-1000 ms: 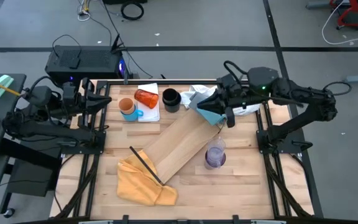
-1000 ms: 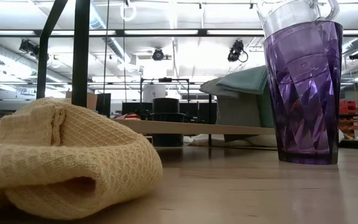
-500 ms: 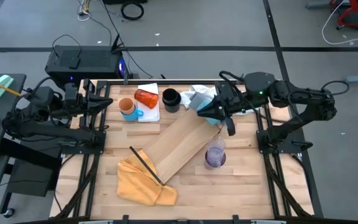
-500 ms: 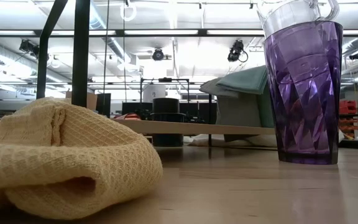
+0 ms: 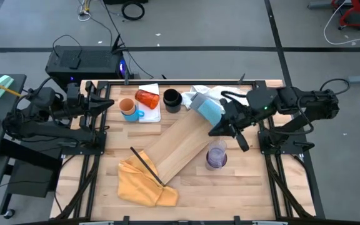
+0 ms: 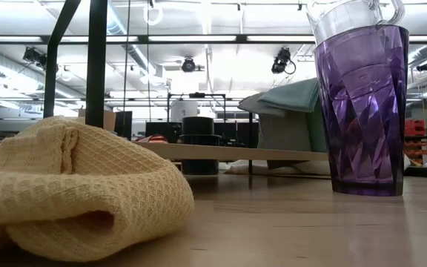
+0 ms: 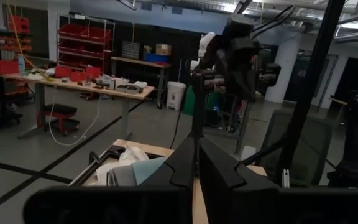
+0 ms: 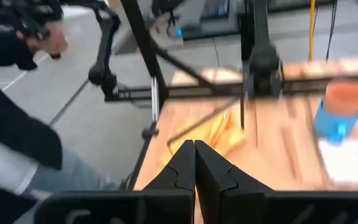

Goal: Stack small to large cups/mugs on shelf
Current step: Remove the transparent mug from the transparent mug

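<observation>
From above, the right tool [image 5: 229, 127] hangs clenched and empty above the far end of the shelf [image 5: 181, 149], near the purple cup [image 5: 215, 155] standing beside it. It should spread its fingers before reaching for a cup. The left tool [image 5: 105, 104] waits clenched at the table's edge.

Low down, the purple cup [image 6: 363, 107] stands upright.

The right wrist shows fingers [image 8: 184, 163] pressed together, the blue mug [image 8: 336, 112] beyond.
</observation>
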